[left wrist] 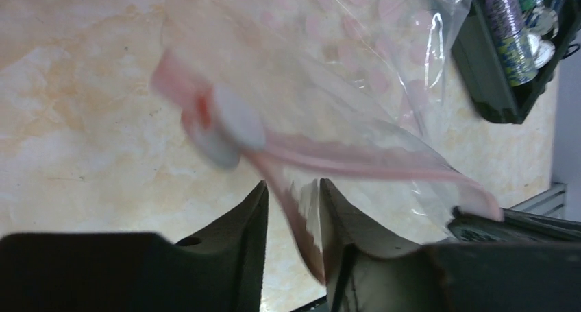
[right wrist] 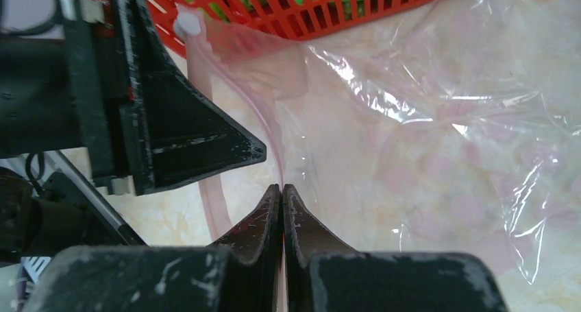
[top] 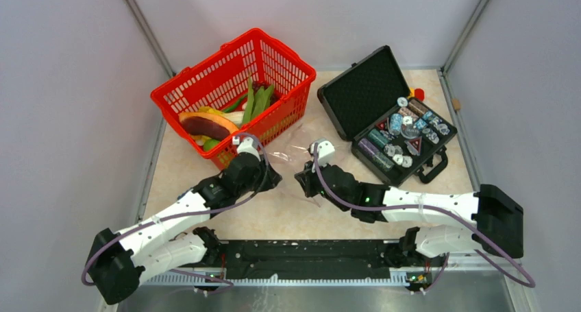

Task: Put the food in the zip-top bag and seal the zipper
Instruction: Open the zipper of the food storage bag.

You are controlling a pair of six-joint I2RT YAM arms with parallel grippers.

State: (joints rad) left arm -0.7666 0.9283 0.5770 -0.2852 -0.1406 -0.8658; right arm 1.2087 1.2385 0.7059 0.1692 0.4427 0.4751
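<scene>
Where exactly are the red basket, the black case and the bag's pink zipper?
red basket [top: 219,72], top view, inside of its far mesh wall.
black case [top: 363,89], top view, lining of its open lid.
zipper [left wrist: 356,162], left wrist view, middle of the pink strip.

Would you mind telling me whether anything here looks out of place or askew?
On the clear bag, the pink zipper strip is twisted rather than flat; in the open black case, some poker chips lie jumbled out of their rows.
</scene>
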